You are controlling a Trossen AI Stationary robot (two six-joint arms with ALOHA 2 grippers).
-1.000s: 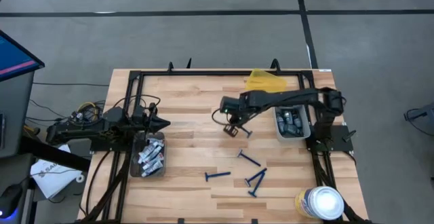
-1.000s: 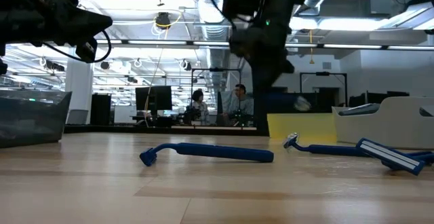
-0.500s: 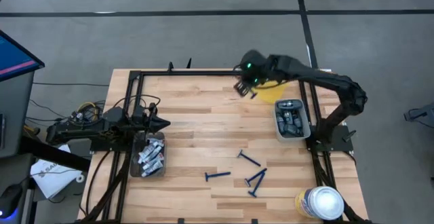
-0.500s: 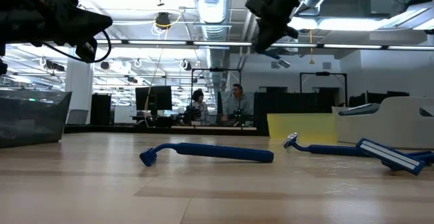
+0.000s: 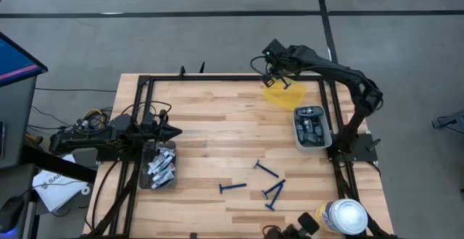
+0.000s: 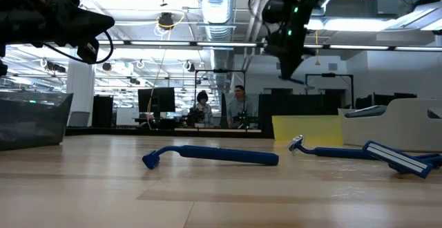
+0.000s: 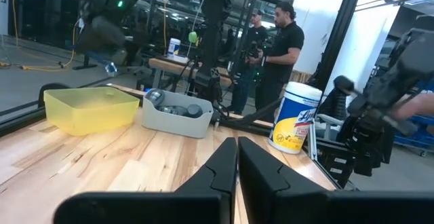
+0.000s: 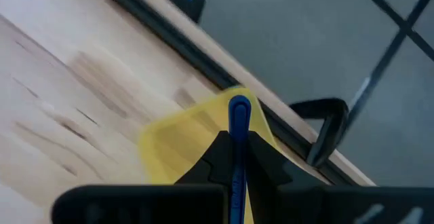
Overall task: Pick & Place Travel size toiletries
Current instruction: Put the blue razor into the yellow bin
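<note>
A dark-blue razor (image 8: 238, 125) is pinched upright in the right gripper (image 5: 283, 78) above the yellow bin (image 5: 284, 94), a grip the right wrist view shows closest. The high view adds loose razors (image 5: 270, 190) on the worktop (image 5: 210, 116) and tubes (image 5: 161, 165) beside the left gripper (image 5: 174, 131), its jaws pressed together

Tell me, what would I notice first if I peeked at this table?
Probably the right gripper raised over the bright yellow bin at the table's far edge, shut on a dark-blue razor. Next, four more blue razors lying scattered on the wood near the front. The left gripper waits shut above a grey tray of little tubes on the left.
</note>
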